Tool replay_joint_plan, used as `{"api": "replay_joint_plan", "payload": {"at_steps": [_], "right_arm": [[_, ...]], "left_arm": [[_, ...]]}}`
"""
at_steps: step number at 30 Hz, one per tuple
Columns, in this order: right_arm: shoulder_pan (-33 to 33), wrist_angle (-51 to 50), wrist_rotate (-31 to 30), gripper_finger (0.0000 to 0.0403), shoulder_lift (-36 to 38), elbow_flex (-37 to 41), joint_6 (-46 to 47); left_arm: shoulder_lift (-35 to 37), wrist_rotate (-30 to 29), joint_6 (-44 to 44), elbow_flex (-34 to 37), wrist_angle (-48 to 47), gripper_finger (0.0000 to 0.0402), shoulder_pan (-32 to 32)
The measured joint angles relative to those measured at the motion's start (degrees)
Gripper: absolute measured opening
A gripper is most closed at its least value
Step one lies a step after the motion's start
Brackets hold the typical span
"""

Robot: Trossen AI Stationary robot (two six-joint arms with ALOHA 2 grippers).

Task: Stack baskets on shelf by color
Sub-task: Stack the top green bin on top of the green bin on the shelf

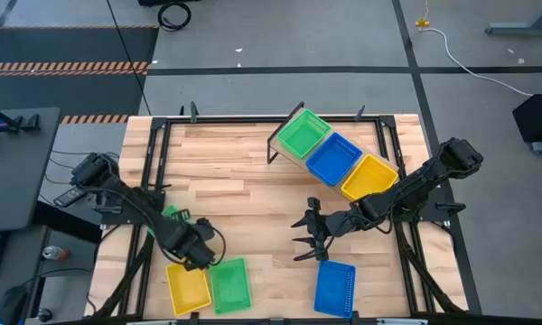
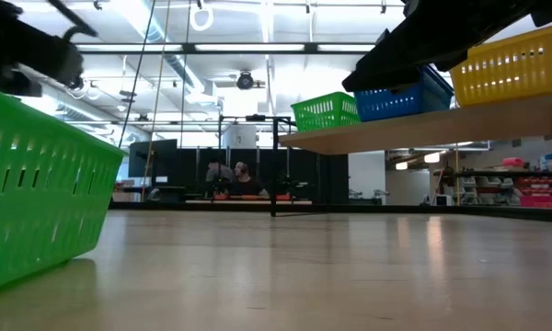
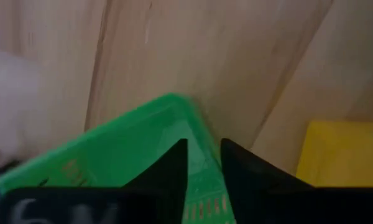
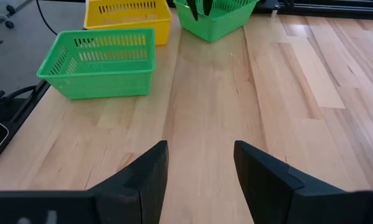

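Observation:
My left gripper [image 1: 201,255] is closing on a green basket [image 4: 221,18] at the table's near left. My arm hides most of this basket in the high view, where only a bit of green [image 1: 172,215] shows. A yellow basket [image 1: 188,289], a second green basket [image 1: 228,284] and a blue basket [image 1: 334,287] rest flat on the table along its near edge. The shelf [image 2: 423,124] at the far right carries a green [image 1: 303,135], a blue [image 1: 334,159] and a yellow basket [image 1: 369,177] side by side. My right gripper [image 1: 300,236] is open and empty above the table's middle. My left gripper straddles the green basket's side wall [image 3: 204,177] close to a corner, one finger [image 3: 174,165] on the inner side and one [image 3: 236,168] on the outer side. The fingers come slanting down from above. The basket sits tilted in the right wrist view; whether its low corner touches the table I cannot tell.
Black frame rails [image 1: 158,153] run along the table's left and right sides. Bare wood [image 1: 244,190] lies between the shelf and the near baskets. In the low view a green basket [image 2: 37,184] stands large at the left, and people sit in the room far behind the table [image 2: 235,175].

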State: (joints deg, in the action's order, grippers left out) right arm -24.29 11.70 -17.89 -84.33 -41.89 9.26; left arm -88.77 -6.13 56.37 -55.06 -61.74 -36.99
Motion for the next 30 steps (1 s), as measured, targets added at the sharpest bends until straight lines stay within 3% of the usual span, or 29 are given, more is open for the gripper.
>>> {"api": "replay_joint_plan", "payload": {"at_steps": [5, 10, 24, 30], "right_arm": [[0.0, -0.2, 0.0, 0.019, 0.0, 0.0, 0.0], [0.0, -1.5, 0.0, 0.019, 0.0, 0.0, 0.2], [0.0, -2.1, 0.0, 0.019, 0.0, 0.0, 1.1], [-0.1, -2.4, 0.1, 0.019, 0.0, 0.0, 1.1]], "left_arm": [[0.0, 1.1, 1.7, 0.1, 3.4, 0.0046, 2.9], [0.0, 4.4, 11.0, 0.0, 2.0, 0.0039, 4.7], [-0.1, 7.2, 18.6, 0.4, 2.2, 0.0172, 3.2], [-0.1, 7.9, 22.7, 6.3, 7.5, 0.0185, 2.3]]}}
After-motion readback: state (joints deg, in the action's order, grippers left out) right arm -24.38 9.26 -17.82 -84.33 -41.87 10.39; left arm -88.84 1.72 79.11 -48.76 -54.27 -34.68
